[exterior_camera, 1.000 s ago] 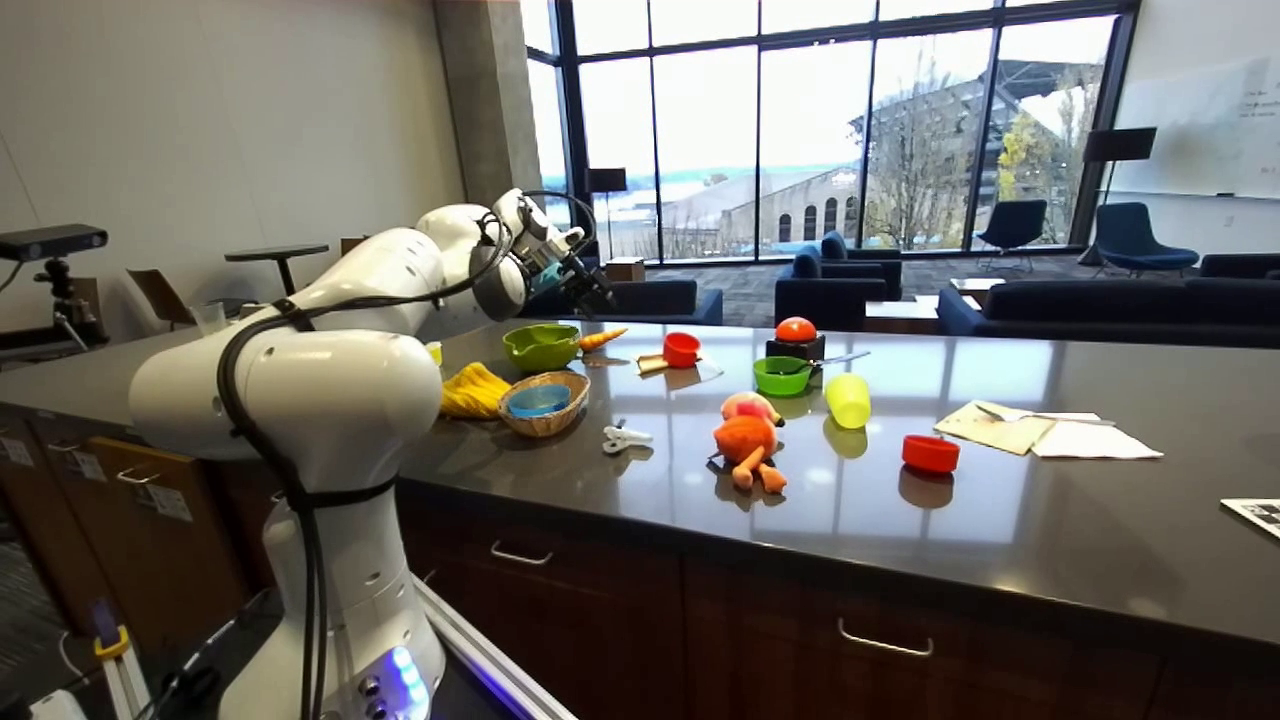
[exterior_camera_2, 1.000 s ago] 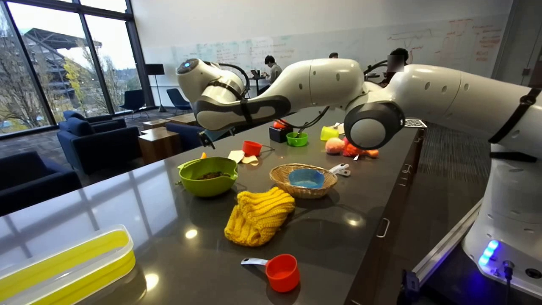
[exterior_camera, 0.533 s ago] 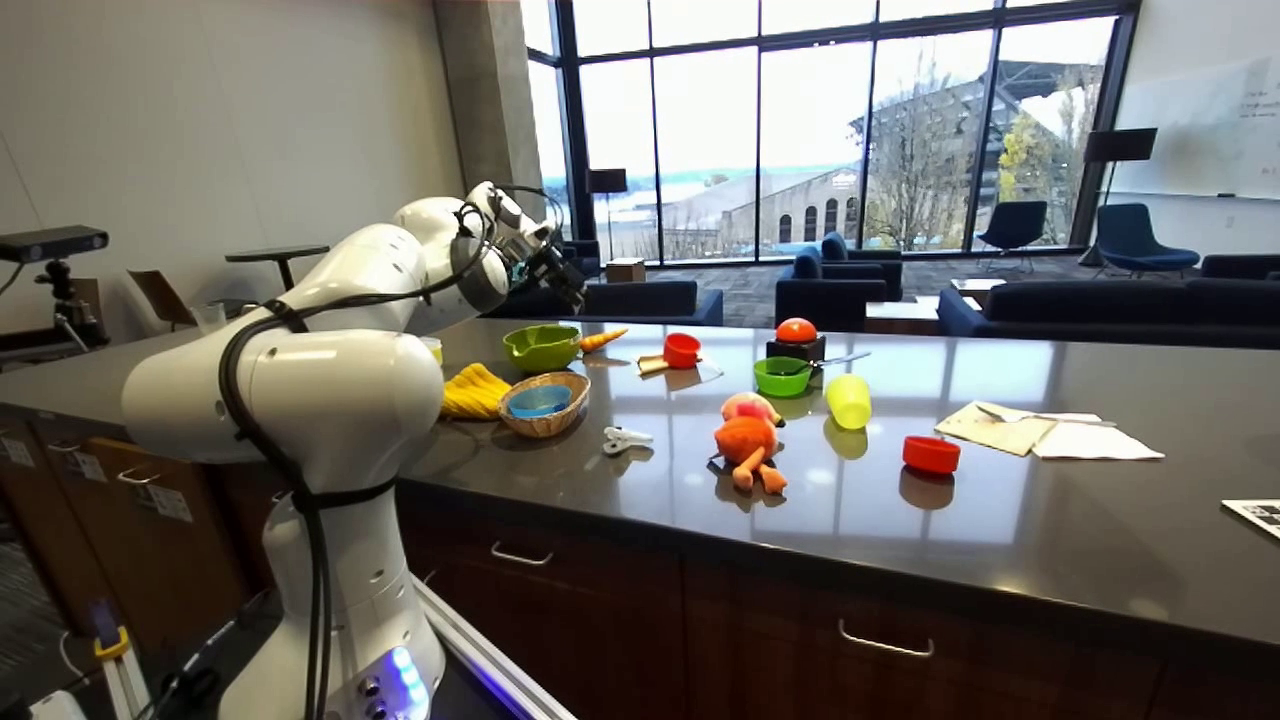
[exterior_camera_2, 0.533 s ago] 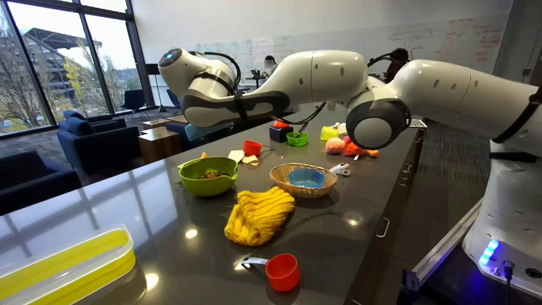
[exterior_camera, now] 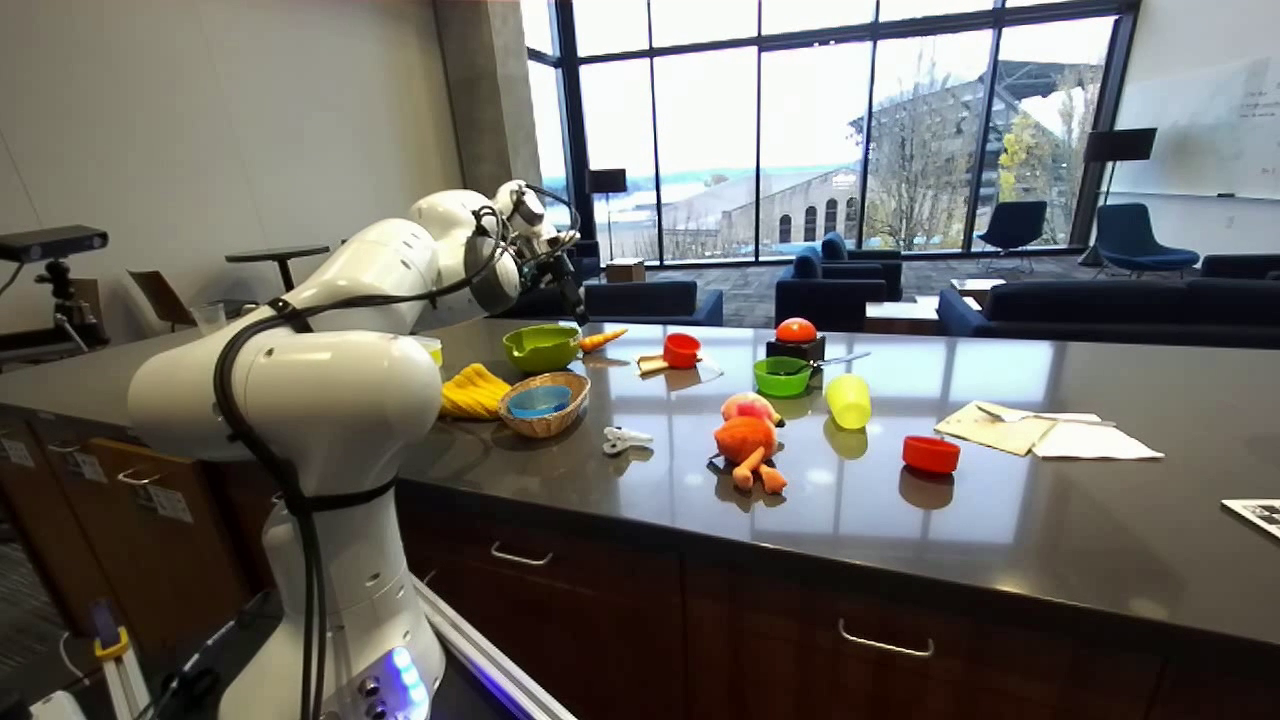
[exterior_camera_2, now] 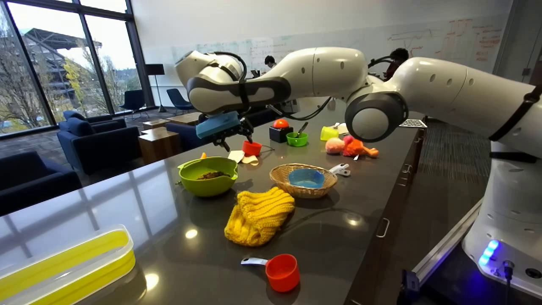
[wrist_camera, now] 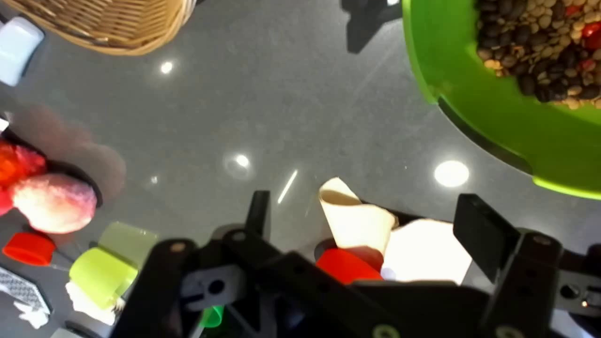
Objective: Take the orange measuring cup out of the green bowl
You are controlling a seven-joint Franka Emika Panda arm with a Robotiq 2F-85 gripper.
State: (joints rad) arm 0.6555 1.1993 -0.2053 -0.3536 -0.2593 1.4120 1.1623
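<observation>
A large green bowl (exterior_camera: 541,348) holds a dark bean mix; it also shows in an exterior view (exterior_camera_2: 207,180) and the wrist view (wrist_camera: 563,141). A smaller bright green bowl (exterior_camera: 783,377) holds a dark-handled utensil (exterior_camera_2: 302,128). I see no orange measuring cup inside either bowl. A red-orange cup (exterior_camera_2: 252,148) stands on the counter by folded paper (wrist_camera: 357,225). A red-orange measuring cup (exterior_camera_2: 283,273) with a metal handle stands at the counter's near end, and another red cup (exterior_camera: 930,455) lies farther along. My gripper (wrist_camera: 368,223) is open and empty, above the counter beside the large bowl.
A wicker basket (exterior_camera_2: 277,178) with a blue bowl (exterior_camera_2: 307,178) and a yellow knit cloth (exterior_camera_2: 260,216) are near the large bowl. A black box with red button (exterior_camera_2: 280,132) stands behind the small bowl. A plush toy (exterior_camera: 748,440) and yellow-green cup (exterior_camera: 849,401) lie beyond.
The wrist first swung away and back, and has now turned the gripper more downward. Its fingers, hidden half a second ago in an exterior view, now show above the counter. The objects have not moved.
</observation>
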